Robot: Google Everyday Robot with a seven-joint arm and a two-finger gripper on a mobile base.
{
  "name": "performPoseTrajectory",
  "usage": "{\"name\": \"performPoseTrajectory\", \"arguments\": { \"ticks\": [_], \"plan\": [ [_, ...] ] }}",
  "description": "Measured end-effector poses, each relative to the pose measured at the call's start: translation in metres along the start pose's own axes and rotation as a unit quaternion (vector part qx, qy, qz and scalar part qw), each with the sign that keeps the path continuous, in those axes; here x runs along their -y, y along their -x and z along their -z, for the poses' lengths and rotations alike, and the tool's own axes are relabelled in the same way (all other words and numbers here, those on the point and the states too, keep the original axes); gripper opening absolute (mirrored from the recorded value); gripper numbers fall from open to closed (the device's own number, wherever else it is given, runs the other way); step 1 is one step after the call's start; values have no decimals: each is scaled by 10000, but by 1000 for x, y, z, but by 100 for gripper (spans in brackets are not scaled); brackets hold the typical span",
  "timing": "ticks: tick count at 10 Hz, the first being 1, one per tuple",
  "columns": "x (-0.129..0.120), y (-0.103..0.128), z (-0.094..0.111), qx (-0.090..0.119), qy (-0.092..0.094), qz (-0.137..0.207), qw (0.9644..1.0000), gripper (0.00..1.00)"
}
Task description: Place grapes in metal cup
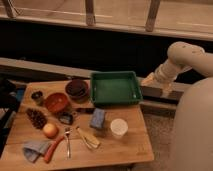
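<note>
I have the end effector (152,81) parked off the far right of the desk (131,146), tucked against the arm just beyond the right rim of the one green tray (116,88). It stands open with nothing in it, well apart from everything on the wood. The single bunch of grapes (36,118) lies on the left side of the desk, near the left edge, and the one metal cup (37,95) stands upright just beyond it towards the far side, apart from the bunch. Bowls, I count two: an orange-brown bowl (56,102) just right of the cup and grapes, and a dark bowl (77,89) beyond it, beside the tray's left wall. One orange fruit (50,130) sits just near and right of the grapes. One white paper cup (119,128) stands upright nearer me than the tray, with one blue block (97,119) just left of it. Along the near edge I see one blue cloth (34,149), one reddish stick-shaped item (54,148) beside it, one fork (67,141) and one pale yellow item (87,138) I cannot identify.
</note>
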Motion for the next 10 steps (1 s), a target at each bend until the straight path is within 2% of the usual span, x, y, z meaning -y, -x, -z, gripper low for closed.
{"name": "performPoseTrajectory", "arguments": {
  "ticks": [6,8,10],
  "plan": [
    [0,0,0,4,-1,3,10000,74],
    [-7,5,2,48,129,177,9997,74],
    [-32,11,3,63,403,571,9975,74]
  ]
}}
